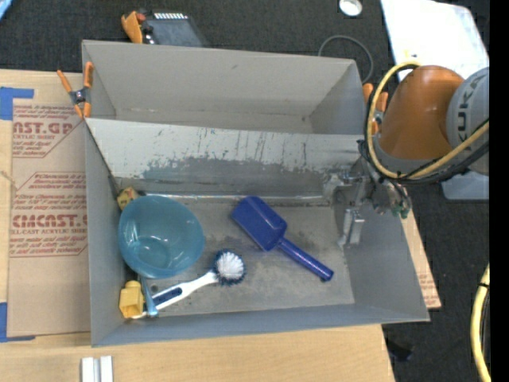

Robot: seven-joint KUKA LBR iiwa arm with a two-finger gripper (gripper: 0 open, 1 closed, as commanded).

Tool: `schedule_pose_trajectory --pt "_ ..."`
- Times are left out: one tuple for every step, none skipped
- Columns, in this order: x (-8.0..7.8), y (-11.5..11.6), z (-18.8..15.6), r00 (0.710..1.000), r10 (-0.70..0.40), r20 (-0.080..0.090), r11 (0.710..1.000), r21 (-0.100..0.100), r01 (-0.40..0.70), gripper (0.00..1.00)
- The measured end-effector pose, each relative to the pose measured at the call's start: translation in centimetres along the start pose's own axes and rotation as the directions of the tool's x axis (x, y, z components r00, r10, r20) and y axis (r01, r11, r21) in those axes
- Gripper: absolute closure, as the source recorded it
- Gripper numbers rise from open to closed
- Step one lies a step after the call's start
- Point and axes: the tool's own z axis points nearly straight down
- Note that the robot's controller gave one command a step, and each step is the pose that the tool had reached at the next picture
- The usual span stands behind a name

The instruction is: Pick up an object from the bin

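- Over at the right-hand end of the bin (386,289), the fingers (351,241) hang tips down above bare grey floor, just off the sloped right wall.
- Honestly can't tell how far apart they are from this angle. Nothing visible between them.
- Closest thing to them is a blue plastic scoop (262,223), lying flat just to their left. Its handle runs diagonally towards them and the handle's tip ends a bit below and left of the tips, near but not touching.
- Further left of the fingers, past the scoop, there's a dish brush (199,281) with white bristles and a white-and-blue handle. The bristle head sits nearer the fingers, just beside the scoop's bowl end, and the handle points away to the far left corner.
- A yellow piece (131,299) sits at that far end of the brush handle.
- Well apart from the fingers, at the left end, is a round translucent blue bowl (159,235), open side up, just above the brush handle.
- A small yellow bit (126,198) pokes out at the bowl's far upper edge; can't make out what it is.
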Motion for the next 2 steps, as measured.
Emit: schedule_pose_trajectory --pt "-0.2 0.1 -0.5 1.0 -0.002 0.007 1.0 0.001 0.002 0.0" --pt "2.0 2.2 3.9 0.961 0.277 0.012 0.961 -0.002 -0.277 0.0"
